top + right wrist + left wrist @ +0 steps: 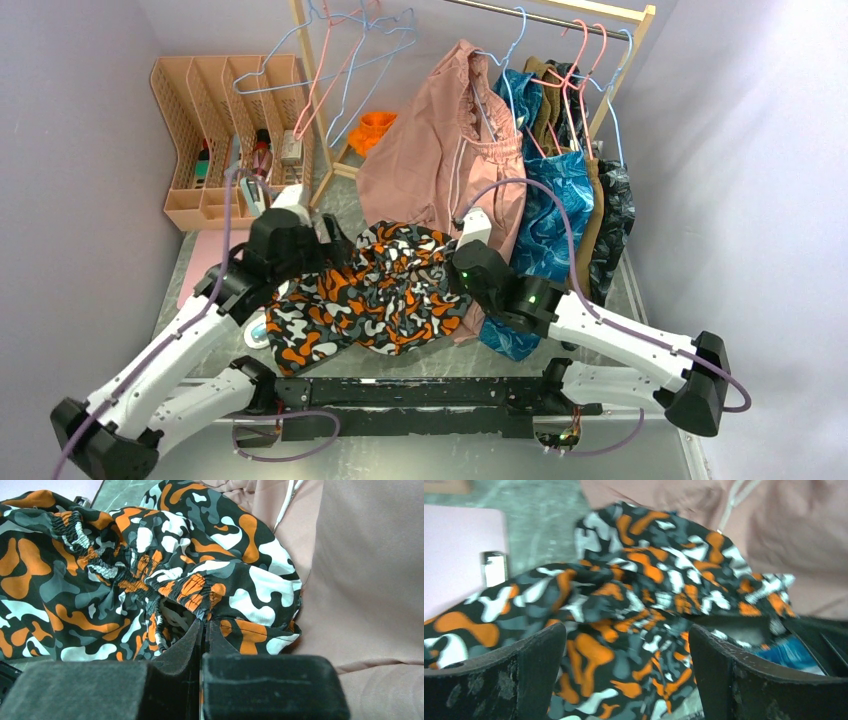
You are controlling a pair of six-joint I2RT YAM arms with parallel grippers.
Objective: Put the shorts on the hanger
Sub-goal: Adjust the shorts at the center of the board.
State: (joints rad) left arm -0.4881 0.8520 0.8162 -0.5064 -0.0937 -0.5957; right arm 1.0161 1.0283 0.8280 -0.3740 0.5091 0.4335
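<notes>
The shorts [370, 295], in an orange, black, white and grey blotch print, lie bunched on the table between my two arms. My left gripper [335, 250] sits at their upper left edge. In the left wrist view it [626, 630] is open wide, with the shorts [624, 610] filling the gap between and beyond the fingers. My right gripper [462, 262] is at their right edge. In the right wrist view it [202, 623] is shut on the gathered waistband of the shorts [150, 570]. A light-blue hanger [268, 55] hangs empty at the rail's left end among pink ones.
A dusty-pink garment [440, 150], a blue leaf-print one [550, 210] and dark clothes [612, 215] hang on the wooden rack [560, 15] just behind the shorts. A peach desk organiser [225, 120] stands at the back left. A pink mat [205, 260] lies under my left arm.
</notes>
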